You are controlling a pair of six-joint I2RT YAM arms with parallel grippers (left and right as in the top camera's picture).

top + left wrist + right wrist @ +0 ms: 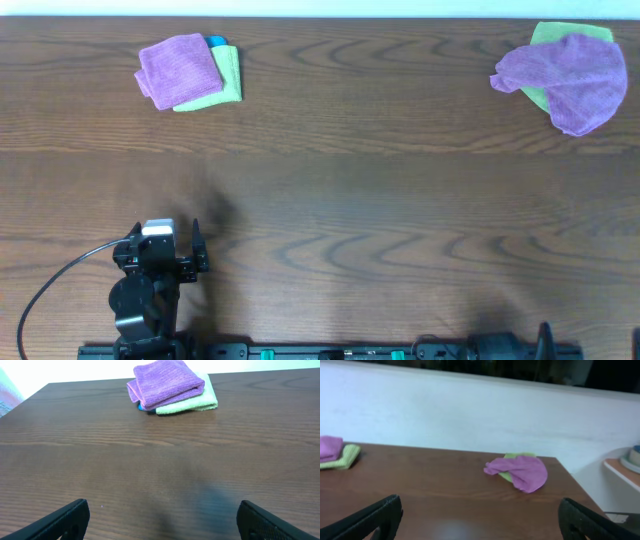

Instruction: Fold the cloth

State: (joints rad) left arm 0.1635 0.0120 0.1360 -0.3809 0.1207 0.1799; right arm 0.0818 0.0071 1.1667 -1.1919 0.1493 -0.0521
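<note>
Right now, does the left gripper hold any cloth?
No, the left gripper is open with nothing between its fingers; the folded purple cloth lies far ahead.

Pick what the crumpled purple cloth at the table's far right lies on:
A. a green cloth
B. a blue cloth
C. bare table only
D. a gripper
A: the green cloth pokes out from under the crumpled purple cloth at its far and left edges in the overhead view, and the right wrist view shows the same.
</note>
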